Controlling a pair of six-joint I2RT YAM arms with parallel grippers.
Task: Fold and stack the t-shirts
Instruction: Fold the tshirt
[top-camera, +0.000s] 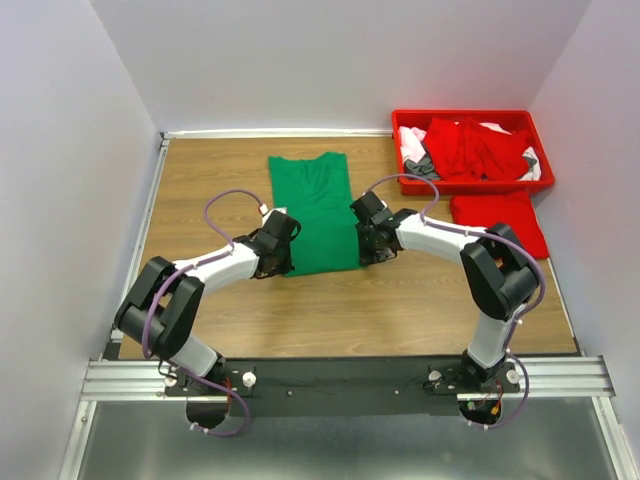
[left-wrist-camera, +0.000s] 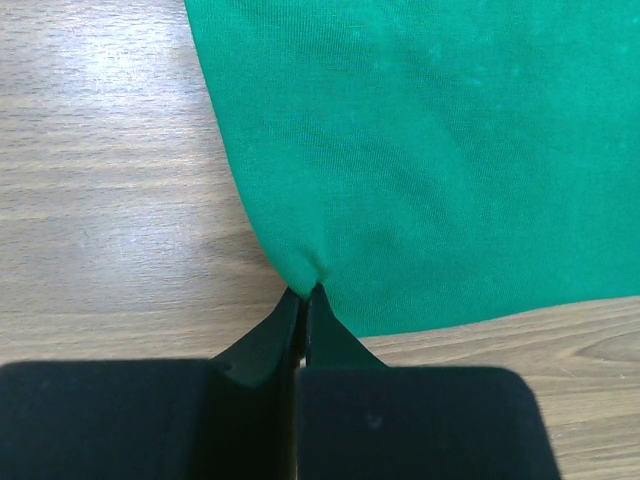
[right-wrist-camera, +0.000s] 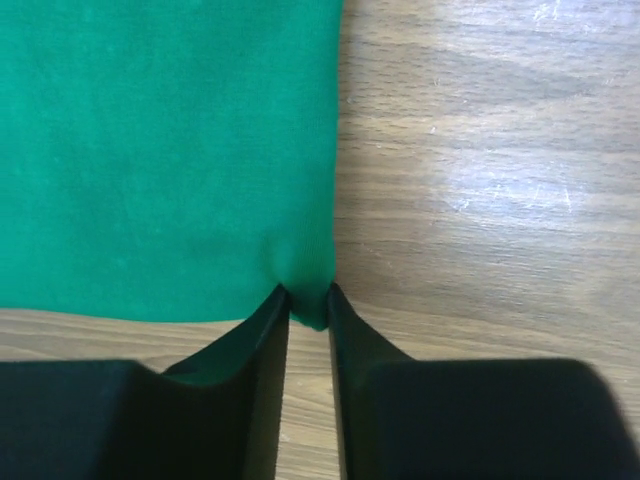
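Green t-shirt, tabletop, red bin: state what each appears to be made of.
The green t-shirt looks like soft knit fabric, likely cotton, matte: fine knit texture, puckering at the pinched corner. The tabletop looks like wood or wood-look laminate with a light sheen: grain lines, glare patches. The red bin is probably rigid plastic, smooth: straight moulded rim, though too small to be sure.

I'm looking into a lab test cell: white walls (top-camera: 330, 60) boxing a wooden table (top-camera: 220, 180) (aluminium rail (top-camera: 340, 378) mount).
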